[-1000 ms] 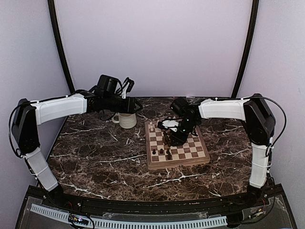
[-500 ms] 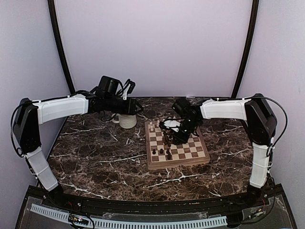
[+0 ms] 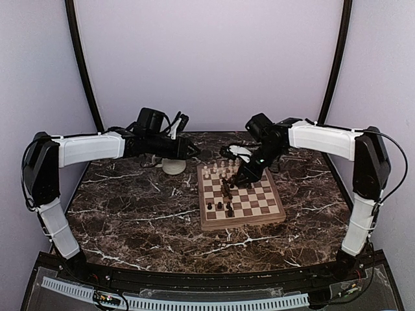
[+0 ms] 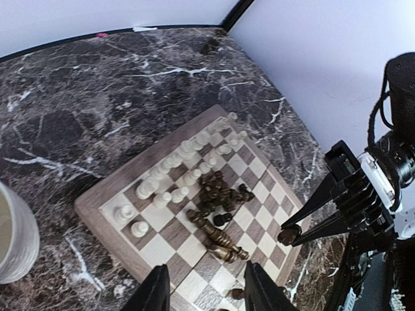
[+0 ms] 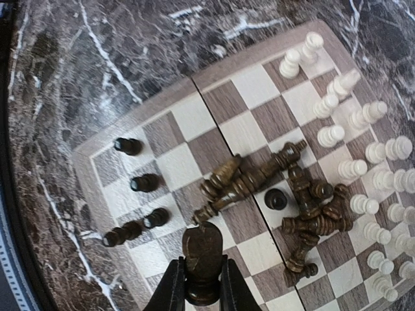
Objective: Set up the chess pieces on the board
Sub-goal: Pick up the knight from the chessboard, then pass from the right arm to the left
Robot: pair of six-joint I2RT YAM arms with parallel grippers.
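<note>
The right claw point(image 5: 202, 288) is clamped on 1 dark chess piece point(image 5: 202, 249), a knight by its shape. Its 2 fingers press the base from either side and the head stands clear beyond the tips. The piece hangs over the board point(image 5: 84, 170), above a light square near the middle.

Just ahead of this claw and to its right, a heap of dark chess pieces point(image 5: 305, 207) lies tumbled together, most on their sides and touching or crossing one another. Further right of the claw, the white chess pieces point(image 5: 363, 155) stand upright in 2 rough rows along that side of the board. Ahead of the claw and to its left, a short line of dark pawns point(image 5: 144, 183) sits near the opposite rim. 3 of them are upright, and 1 taller piece beside them stands upright too. Beyond that rim is the dark marble tabletop point(image 5: 52, 78).

The left claw point(image 4: 207, 295) holds nothing. Its 2 fingers stand apart, and chequered squares show through the gap between them. From this claw the board spreads ahead and below, with the white rows on its nearer side and the dark heap past them. A cream mug point(image 4: 13, 240) stands on the marble well to this claw's left, off the board. The right claw and its knight are ahead to the right.
</note>
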